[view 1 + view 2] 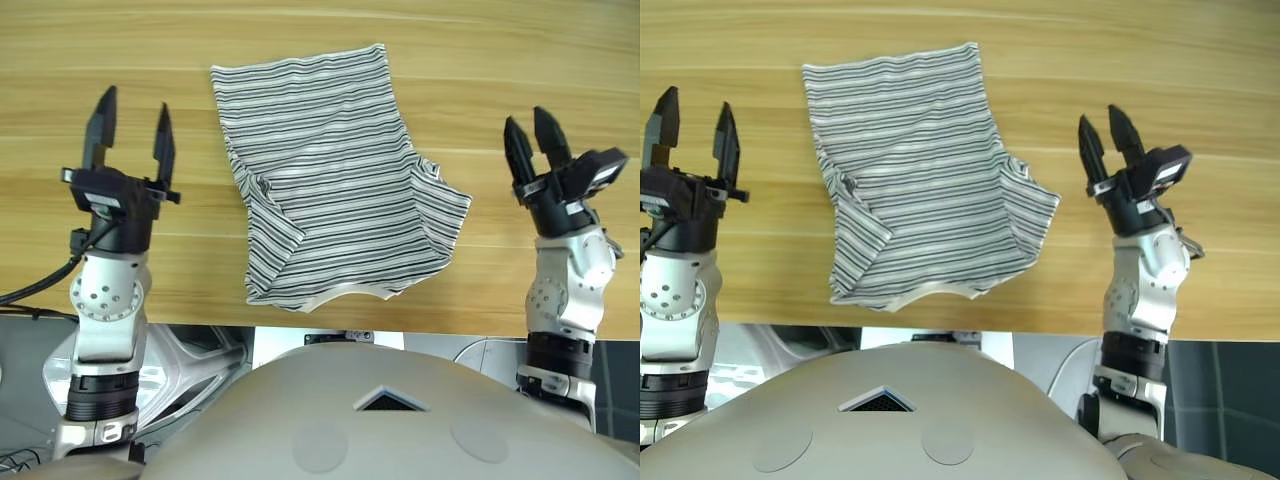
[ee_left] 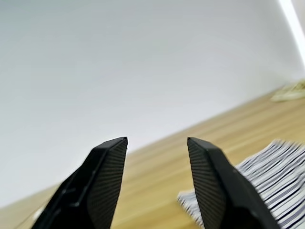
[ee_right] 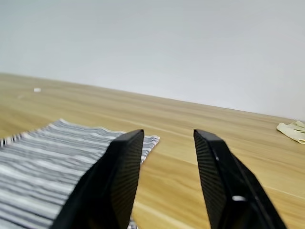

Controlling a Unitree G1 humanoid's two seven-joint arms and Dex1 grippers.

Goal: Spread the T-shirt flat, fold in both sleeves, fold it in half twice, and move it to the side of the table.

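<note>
**Striped tee mid-worktop, both pincers open and free**

Surroundings, near to far: the wooden worktop [image 1: 560,60] runs across the whole scene. The T-shirt [image 1: 335,175], grey/white stripes, lies about mid-worktop betw. the two arms. Its near end, with a pale curved edge, sits just inside the worktop's near edge. The near half is wider and rumpled. A fold of cloth lies over the body on the robot's left side. On the right side a corner of cloth juts out toward the right arm. The far half is narrower and flatter and ends in a fairly straight edge. Bare wood lies betw. the cloth and each arm. Farther back there is a tiny white speck [image 3: 37,89] on the wood. Farther still a pale crumpled thing [image 3: 293,130] lies on the worktop near the plain light wall [image 3: 152,43]; can't tell what it is.

Pincers: the left pincer [image 1: 135,100] stands well apart from the shirt on its left side, fingers [image 2: 107,176] pointing toward the far side. Its gap is wide and it holds nothing and touches neither cloth nor wood. The right pincer [image 1: 527,117] is on the shirt's right side, near the jutting corner but apart from it. Its fingers [image 3: 121,176] are also parted and point the same way. From the head view its gap looks narrower than the left's. It grips nothing.
</note>
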